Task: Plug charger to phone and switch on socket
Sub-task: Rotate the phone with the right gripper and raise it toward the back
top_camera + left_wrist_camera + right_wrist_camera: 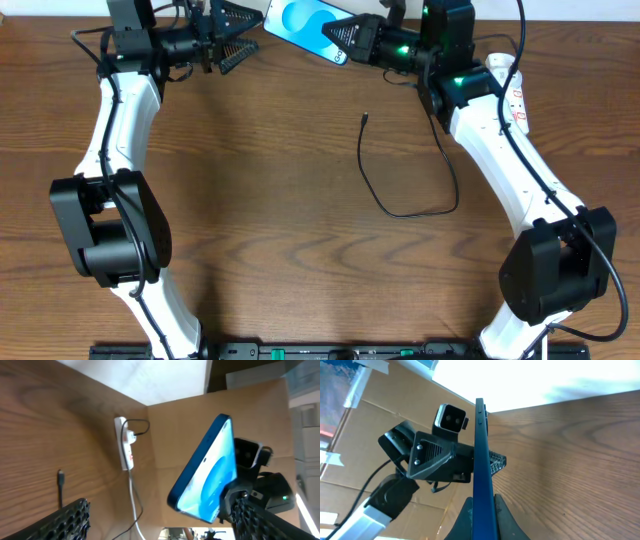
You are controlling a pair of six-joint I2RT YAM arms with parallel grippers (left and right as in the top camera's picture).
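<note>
Blue-screened blue-edged rectangular smartphone, raised at the far edge of the wooden bench, is pinched edgewise by the right gripper; left gripper beside it, fingers spread; thin black charger cable mid-bench; white power strip near the far-right corner.

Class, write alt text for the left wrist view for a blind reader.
A blue-screened phone is held tilted in the air by the right gripper. Below, on the wooden table, lie the white socket and the charger tip; the left fingers frame the view.
</note>
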